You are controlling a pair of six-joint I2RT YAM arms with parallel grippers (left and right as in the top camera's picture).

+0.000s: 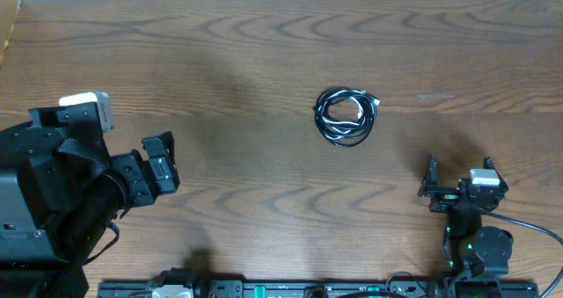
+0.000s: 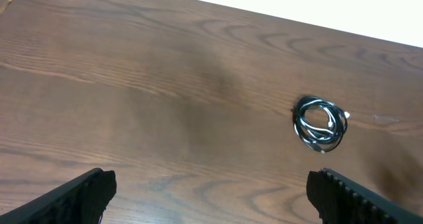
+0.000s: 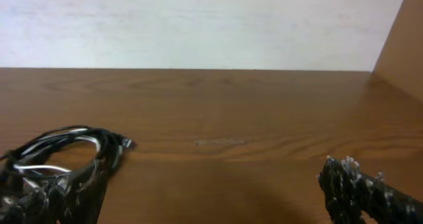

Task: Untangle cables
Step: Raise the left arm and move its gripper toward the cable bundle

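Left wrist view first: my left gripper (image 2: pixel 211 201) is spread wide, one black finger in each lower corner of the shot, gripping nothing. Same deal on the other side. My right gripper (image 3: pixel 211 201) is wide open too and holding nothing, with the fingers low at the frame edges. The cables (image 1: pixel 346 118) are all bunched into one small coil, black loops with a white strand running through and a little plug end poking out on the right. From overhead the coil lies a bit right of the middle, flat on the wood. It's well apart from my left gripper and nearer to my right one, which sits closer to the front edge and off to the coil's right. The table (image 1: pixel 220 69) is dark brown wood with a wavy grain, and there's a faint pale scuff (image 1: pixel 435 96) just right of the coil. Beyond the far edge it's just a plain white wall (image 3: pixel 198 26). In the right wrist view a brown wooden side panel (image 3: pixel 403 39) rises at the right end.
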